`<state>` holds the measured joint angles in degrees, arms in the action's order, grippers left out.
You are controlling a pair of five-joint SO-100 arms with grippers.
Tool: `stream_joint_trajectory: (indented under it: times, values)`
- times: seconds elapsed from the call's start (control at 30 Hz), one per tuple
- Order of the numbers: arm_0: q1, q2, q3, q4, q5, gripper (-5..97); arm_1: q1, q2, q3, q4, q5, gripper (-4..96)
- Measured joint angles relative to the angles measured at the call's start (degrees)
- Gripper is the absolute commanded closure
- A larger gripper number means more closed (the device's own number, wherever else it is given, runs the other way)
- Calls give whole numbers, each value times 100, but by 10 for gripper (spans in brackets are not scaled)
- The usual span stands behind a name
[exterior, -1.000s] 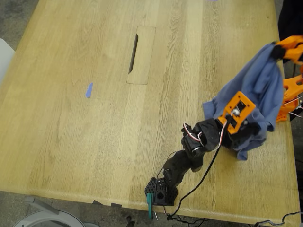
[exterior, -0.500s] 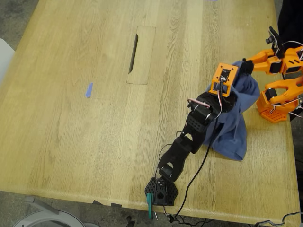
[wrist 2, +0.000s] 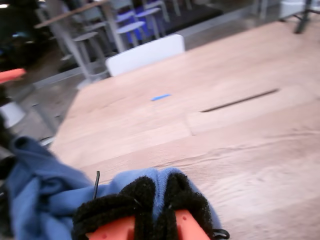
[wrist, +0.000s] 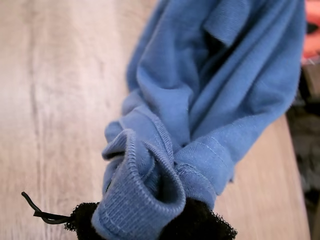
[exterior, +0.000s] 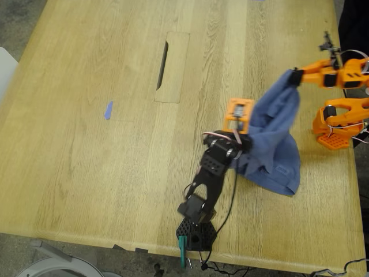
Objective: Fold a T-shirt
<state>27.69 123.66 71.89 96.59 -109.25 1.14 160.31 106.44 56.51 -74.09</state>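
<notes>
The slate-blue T-shirt (exterior: pixel 274 135) hangs bunched between my two grippers, its lower part resting on the table near the exterior view's right. My first gripper (exterior: pixel 244 137), on the black arm, is shut on the shirt's ribbed collar (wrist: pixel 145 190). The shirt stretches away from it in the first wrist view. My second gripper (exterior: pixel 293 77), on the orange arm, is shut on another edge of the shirt (wrist 2: pixel 45 190), held higher and farther back. Its black pads (wrist 2: pixel 137 197) pinch blue cloth. The chest print is hidden.
The wooden table (exterior: pixel 86 161) has a long slot (exterior: pixel 163 64) and a strip of blue tape (exterior: pixel 108 109) in the exterior view's left half. The orange arm's base (exterior: pixel 334 130) stands at the right edge. A white chair (wrist 2: pixel 145 52) stands beyond the table.
The black arm has swung toward the exterior view's left with the collar. The orange arm's gripper has stayed high at the right, so the shirt is now drawn out between them.
</notes>
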Motion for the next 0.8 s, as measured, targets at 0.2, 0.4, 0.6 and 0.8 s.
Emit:
stream_joint_trajectory:
  times: [0.2, 0.4, 0.6, 0.8]
  values:
    - [-1389, 589, 2373, -2479, 158, 920, 923, -272, 1758, -2171, 26, 900]
    - [-2347, 562, 3885, -4939, 281, 920, 1354, -1020, 2936, -4271, 35, 900]
    - [-3094, -255, 4315, -7436, 360, 920, 1679, -2646, 3138, -6504, 70, 900]
    - [-3700, -1336, 4395, -9439, 360, 920, 2074, -4781, 2522, -8200, 88, 901]
